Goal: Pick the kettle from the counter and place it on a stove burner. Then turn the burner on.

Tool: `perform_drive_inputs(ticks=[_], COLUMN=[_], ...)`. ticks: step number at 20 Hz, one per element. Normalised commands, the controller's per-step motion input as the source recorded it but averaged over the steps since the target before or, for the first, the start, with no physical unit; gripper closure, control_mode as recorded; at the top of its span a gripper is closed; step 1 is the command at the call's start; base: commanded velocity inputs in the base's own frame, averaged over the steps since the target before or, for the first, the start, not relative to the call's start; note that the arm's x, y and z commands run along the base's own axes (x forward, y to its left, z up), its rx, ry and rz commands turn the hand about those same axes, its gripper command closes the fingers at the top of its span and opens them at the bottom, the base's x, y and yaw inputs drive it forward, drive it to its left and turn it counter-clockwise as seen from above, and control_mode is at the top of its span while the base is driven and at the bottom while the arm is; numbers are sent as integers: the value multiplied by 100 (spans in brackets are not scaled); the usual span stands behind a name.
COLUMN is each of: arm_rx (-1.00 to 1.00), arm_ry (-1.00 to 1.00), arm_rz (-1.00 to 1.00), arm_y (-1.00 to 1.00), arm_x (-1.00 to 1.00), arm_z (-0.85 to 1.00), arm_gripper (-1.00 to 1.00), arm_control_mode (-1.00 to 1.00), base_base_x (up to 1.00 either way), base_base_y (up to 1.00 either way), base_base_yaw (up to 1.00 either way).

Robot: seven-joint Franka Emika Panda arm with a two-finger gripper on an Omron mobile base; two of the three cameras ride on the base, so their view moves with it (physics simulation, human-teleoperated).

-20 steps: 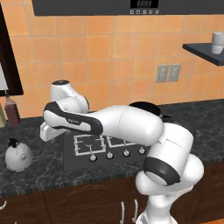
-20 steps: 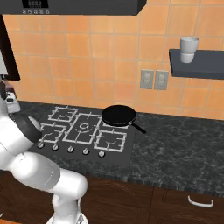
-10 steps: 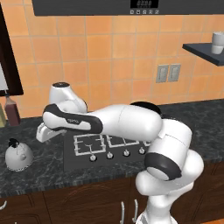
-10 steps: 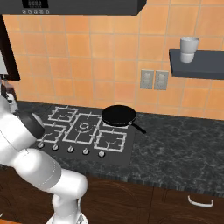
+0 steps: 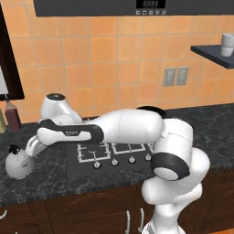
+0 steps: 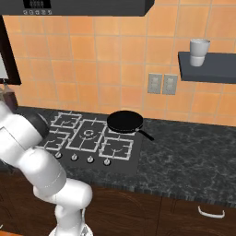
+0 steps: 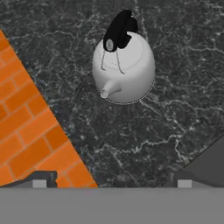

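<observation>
Holding my gripper (image 7: pixel 109 183) w/ fingers spread wide, nothing between them, above the counter (image 7: pixel 175 109). Kettle (image 7: pixel 124 70) sits at 12 o'clock in hand view, apart. Risk: tall handle off-centre, so a finger could clip it and tip the kettle.

Orange tiled wall (image 6: pixel 110 55) behind; grey shelf (image 6: pixel 206 67) at 2 o'clock; brown wooden cabinets (image 6: pixel 161 214) below.

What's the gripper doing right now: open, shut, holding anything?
Gripper: open and empty, its finger tips set wide apart, with the kettle ahead on the counter, untouched.
</observation>
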Motion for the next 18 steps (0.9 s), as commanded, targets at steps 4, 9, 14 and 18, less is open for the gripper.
perform_drive_inputs(ticks=[4, 9, 14, 18], arm_rx=[0, 0, 0, 0], arm_ry=[-5, 0, 0, 0], arm_rz=[0, 0, -1, -5], arm_y=[41, 40, 37, 21], arm_x=[0, 0, 7, 4], arm_z=[1, 0, 0, 5], arm_gripper=[-100, -100, -100, -100], arm_control_mode=[-100, -100, -100, -100], base_base_x=[0, 0, 0, 0], base_base_y=[0, 0, 0, 0], base_base_yaw=[0, 0, 0, 0])
